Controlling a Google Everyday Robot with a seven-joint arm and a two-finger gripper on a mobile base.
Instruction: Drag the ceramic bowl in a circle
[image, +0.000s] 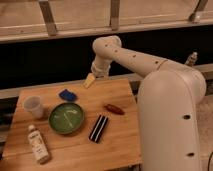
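The ceramic bowl (66, 118) is a round, shallow green dish with a darker rim and pale streaks inside. It sits on the wooden table (120, 142), left of centre. My gripper (90, 80) hangs at the end of the white arm above the table's back edge, up and to the right of the bowl and well apart from it. Its yellowish tip points down toward the table. Nothing shows in it.
A translucent white cup (33, 106) stands left of the bowl. A blue object (68, 95) lies behind it. A black striped object (98, 128) lies right of the bowl, a red-brown object (114, 109) further right. A white bottle (38, 145) lies at the front left.
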